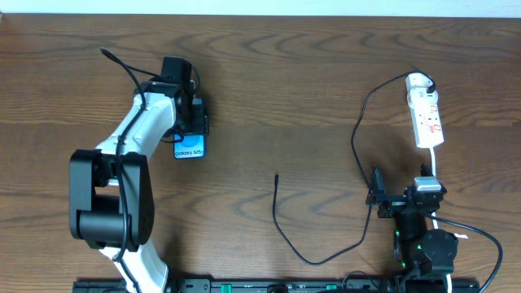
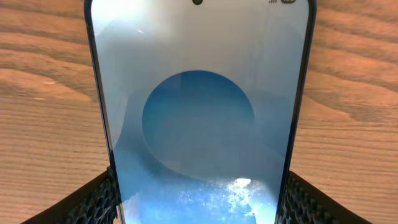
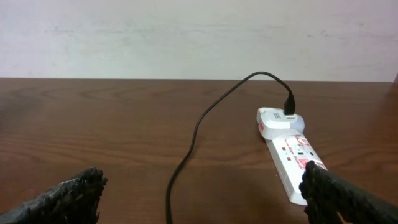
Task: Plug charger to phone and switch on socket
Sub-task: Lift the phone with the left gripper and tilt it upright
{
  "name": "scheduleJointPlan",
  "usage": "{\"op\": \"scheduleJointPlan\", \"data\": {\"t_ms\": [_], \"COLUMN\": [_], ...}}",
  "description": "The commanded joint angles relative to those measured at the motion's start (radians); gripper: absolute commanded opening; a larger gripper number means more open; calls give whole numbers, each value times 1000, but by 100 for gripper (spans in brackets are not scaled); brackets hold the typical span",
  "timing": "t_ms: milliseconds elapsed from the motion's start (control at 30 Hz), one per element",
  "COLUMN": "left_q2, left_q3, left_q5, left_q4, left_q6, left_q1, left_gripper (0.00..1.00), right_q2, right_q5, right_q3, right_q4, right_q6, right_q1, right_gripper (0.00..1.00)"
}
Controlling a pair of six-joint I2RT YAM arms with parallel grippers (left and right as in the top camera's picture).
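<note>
The phone [image 1: 189, 148] has a light blue screen with a round blue shape and lies at the left of the table. My left gripper [image 1: 192, 122] is over its far end. In the left wrist view the phone [image 2: 199, 112] fills the frame, and both fingers of the left gripper [image 2: 199, 208] press its long edges. The white socket strip [image 1: 425, 112] lies at the far right. The black charger cable [image 1: 275, 213] runs from the strip's far end in a loop to its loose tip [image 1: 277, 174]. My right gripper [image 1: 403, 194] is open and empty just short of the strip [image 3: 289, 155], and the cable [image 3: 186, 155] passes on its left.
The strip's white cord [image 1: 456, 228] runs back past the right arm's base. A pale wall [image 3: 186, 37] stands behind the table's far edge. A black rail [image 1: 269, 286] lines the front edge.
</note>
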State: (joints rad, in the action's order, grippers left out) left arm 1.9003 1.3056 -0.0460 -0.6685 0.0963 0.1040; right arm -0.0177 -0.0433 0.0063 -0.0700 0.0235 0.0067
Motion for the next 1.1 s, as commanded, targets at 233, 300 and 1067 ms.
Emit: {"op": "scheduleJointPlan", "data": {"t_ms": [233, 300, 1067], "left_q2": [-96, -113, -230], "left_q3": [23, 23, 23], "left_q5": [13, 5, -388], "left_q4": [-18, -27, -48], "left_q6": [-16, -16, 82], "left_q1": [-2, -2, -3], "left_gripper": [7, 7, 7], "right_q2": [0, 0, 0], "right_q5": [15, 15, 15], "right_q3": [-1, -1, -1], "right_q4": [-5, -5, -5], "right_q6": [13, 13, 13], "right_q1": [7, 7, 7], "right_gripper": [99, 99, 99]}}
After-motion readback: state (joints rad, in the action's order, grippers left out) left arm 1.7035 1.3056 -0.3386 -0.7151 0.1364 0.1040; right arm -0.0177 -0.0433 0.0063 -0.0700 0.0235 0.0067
